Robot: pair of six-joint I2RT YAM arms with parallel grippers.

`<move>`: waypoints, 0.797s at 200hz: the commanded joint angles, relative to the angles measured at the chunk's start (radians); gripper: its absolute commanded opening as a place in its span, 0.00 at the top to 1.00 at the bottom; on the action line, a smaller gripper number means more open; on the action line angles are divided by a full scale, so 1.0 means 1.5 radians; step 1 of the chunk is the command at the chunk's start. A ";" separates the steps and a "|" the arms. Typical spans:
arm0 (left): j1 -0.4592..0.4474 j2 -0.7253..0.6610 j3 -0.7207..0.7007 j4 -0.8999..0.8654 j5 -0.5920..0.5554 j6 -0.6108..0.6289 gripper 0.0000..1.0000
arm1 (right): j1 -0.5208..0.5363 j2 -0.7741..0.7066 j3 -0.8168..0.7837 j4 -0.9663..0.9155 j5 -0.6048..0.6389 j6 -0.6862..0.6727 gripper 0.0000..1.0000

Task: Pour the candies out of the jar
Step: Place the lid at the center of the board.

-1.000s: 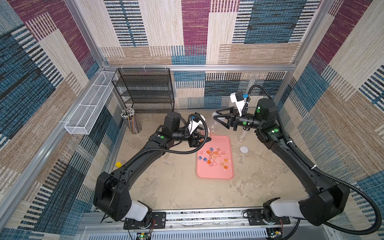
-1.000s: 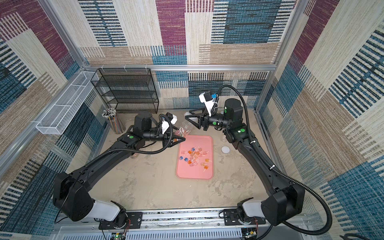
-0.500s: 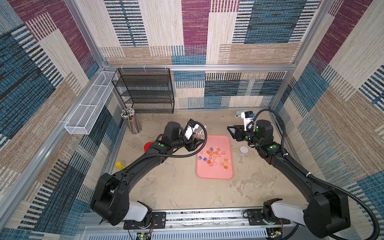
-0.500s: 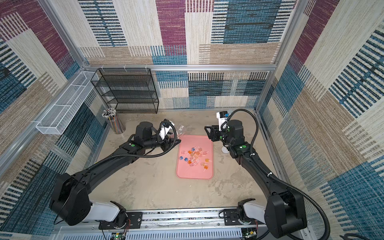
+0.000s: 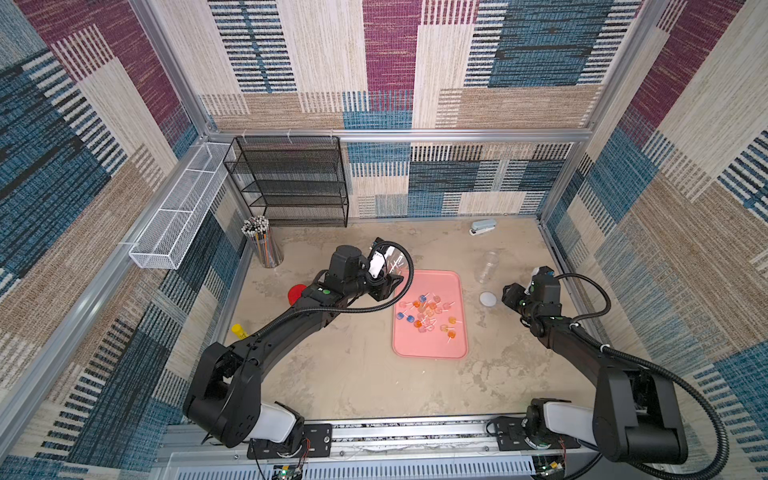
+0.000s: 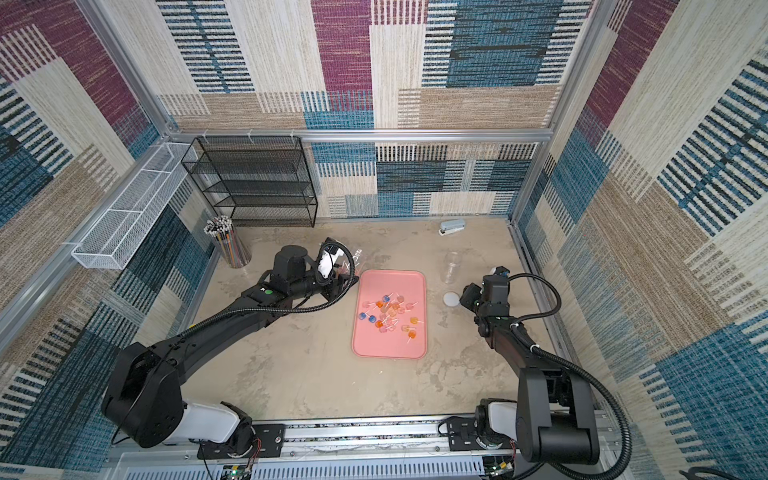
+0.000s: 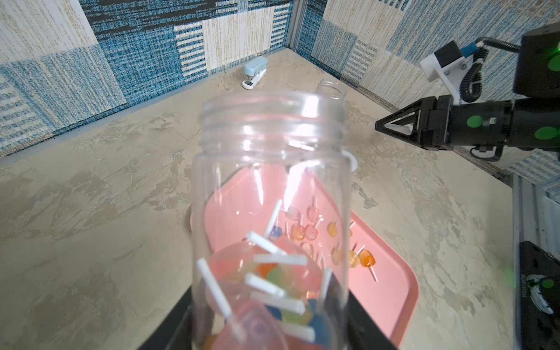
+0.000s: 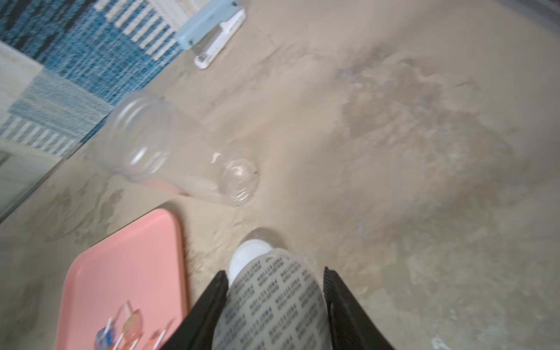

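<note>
At the far-left corner of the pink tray (image 5: 430, 349), the left fingers (image 7: 172, 330) are clamped on the base end of a clear jar (image 7: 269, 181), one on each side of it. The jar has no cap, and its threaded mouth points away from the wrist toward the far right of the counter (image 5: 353, 374). Inside it, a clump of candies (image 7: 272, 288) sits at the base end, close to the fingers, with their white sticks pointing every way. More candies (image 5: 428, 311) lie scattered on the tray, mostly over its middle and far half: orange, blue, pink and yellow heads, none touching the rim.

On the right side, the right fingers (image 8: 206, 309) are closed on a grey disc with printed lettering (image 8: 269, 303), which fills the gap between them. This hand hovers near the right edge of the tray, just beside a white cap (image 5: 488, 299) lying flat on the counter. Farther back from the cap, an empty jar (image 5: 488, 266) stands upright and uncapped, apart from the tray. A pale blue stapler (image 5: 483, 226) rests by the far wall. At the far left, a cup of pencils (image 5: 262, 245) stands beside a black mesh shelf (image 5: 291, 183).
</note>
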 commanded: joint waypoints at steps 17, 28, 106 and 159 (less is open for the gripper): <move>0.000 -0.012 -0.010 0.034 -0.011 -0.004 1.00 | -0.006 0.092 0.061 0.050 0.052 -0.032 0.59; 0.000 -0.015 -0.010 0.028 -0.014 -0.002 1.00 | -0.007 0.118 0.076 0.049 0.052 -0.032 0.59; -0.001 -0.024 -0.024 0.030 -0.025 -0.002 1.00 | -0.010 0.235 0.145 -0.005 0.020 -0.021 0.55; -0.001 -0.028 -0.029 0.029 -0.029 0.000 1.00 | -0.010 0.282 0.181 -0.043 0.006 -0.030 0.51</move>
